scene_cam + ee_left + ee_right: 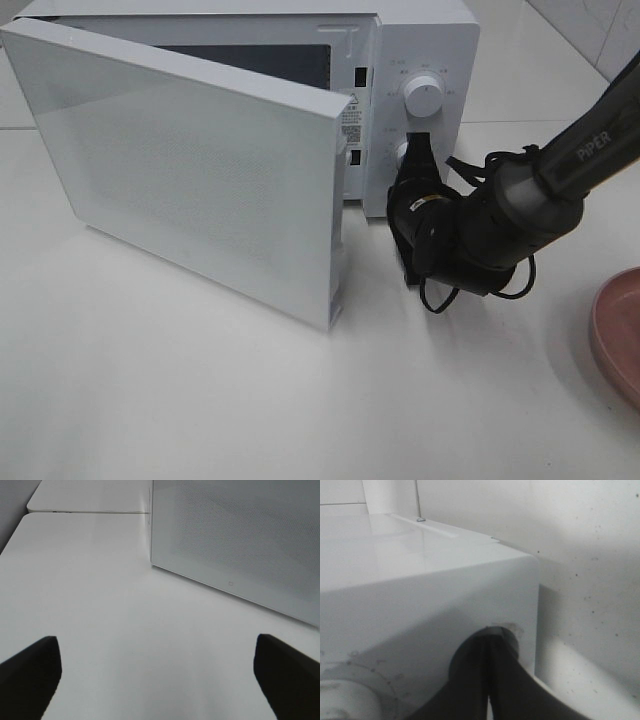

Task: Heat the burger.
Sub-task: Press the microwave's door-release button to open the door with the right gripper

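The burger is out of view in every frame. A white microwave [425,35] stands at the back of the table with its door [200,170] only partly open. My right gripper [418,145] is shut, its tips pressed against the lower knob on the control panel, below the upper knob [424,96]. In the right wrist view the shut black fingers [470,680] meet against the microwave's front face [420,600]. My left gripper [157,667] is open over bare table, nothing between its fingers [30,672], with the door [240,540] ahead of it.
A round pink plate [620,330] lies at the table's right edge. The open door juts out over the table's left half. The white tabletop [200,400] spreads in front of the microwave.
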`<state>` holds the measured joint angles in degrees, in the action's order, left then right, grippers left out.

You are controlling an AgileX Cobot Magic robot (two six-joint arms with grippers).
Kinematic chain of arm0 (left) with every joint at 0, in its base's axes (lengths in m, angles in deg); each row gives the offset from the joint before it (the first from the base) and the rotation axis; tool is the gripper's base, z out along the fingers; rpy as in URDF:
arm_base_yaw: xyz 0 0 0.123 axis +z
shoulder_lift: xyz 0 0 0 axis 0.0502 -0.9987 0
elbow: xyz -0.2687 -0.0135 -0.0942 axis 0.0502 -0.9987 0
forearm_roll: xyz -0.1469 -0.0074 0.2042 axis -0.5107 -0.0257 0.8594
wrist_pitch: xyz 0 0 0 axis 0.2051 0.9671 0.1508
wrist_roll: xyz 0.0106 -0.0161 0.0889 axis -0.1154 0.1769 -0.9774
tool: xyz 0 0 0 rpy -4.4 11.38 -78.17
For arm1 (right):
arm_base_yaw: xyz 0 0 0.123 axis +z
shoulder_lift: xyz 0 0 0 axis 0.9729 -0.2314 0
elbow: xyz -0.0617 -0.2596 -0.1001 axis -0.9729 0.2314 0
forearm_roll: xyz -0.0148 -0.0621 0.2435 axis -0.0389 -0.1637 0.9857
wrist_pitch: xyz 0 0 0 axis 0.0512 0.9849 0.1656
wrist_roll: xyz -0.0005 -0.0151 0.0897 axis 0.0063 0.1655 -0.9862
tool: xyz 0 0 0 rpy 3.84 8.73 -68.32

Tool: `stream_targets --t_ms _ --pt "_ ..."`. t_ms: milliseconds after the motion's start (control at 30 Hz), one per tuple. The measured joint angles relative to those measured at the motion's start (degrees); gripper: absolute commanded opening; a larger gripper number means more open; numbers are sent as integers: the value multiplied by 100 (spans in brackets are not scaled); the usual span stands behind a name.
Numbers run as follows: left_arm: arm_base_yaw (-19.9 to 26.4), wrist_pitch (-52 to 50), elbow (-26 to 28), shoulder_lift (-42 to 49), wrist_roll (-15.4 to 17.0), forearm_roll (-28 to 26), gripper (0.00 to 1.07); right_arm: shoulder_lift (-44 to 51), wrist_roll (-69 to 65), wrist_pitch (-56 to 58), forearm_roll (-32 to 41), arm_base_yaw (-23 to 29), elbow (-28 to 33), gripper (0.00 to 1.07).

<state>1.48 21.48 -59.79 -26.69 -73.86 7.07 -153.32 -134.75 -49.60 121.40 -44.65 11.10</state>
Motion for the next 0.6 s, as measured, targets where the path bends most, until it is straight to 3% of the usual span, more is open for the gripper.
stream_targets --t_ms 600 --pt "0 0 0 0 0 0 100 40 40 160 103 6 -11 0"
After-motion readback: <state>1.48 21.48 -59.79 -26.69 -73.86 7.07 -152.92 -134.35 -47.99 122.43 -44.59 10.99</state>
